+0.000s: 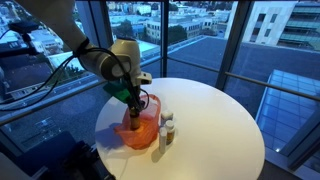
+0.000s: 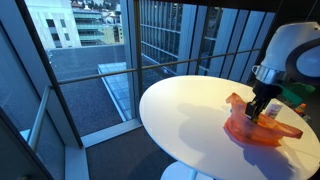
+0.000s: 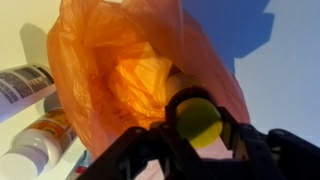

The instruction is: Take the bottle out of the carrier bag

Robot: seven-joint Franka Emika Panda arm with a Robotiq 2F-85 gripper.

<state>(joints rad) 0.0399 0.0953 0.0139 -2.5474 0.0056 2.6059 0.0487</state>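
Right now pincer (image 1: pixel 133 106) reaches down into mouth of the carrier bag (image 1: pixel 143 135), fingers pinching the bottle (image 3: pixel 197 120) on both sides. Bottle is inside the bag opening. Bag slumps near counter (image 1: pixel 215 115) edge, w/ two pale-capped bottles (image 1: pixel 166 128) just beside it.

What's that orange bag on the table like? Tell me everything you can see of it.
The carrier bag looks like thin, crinkly orange-red plastic, and light glows through it in the wrist view. It sits slumped, wider than tall, on the round white table, with its mouth open upward. The gripper reaches into the mouth, with fingers on either side of a yellow-topped bottle inside. Two small pale-capped bottles stand close beside it.
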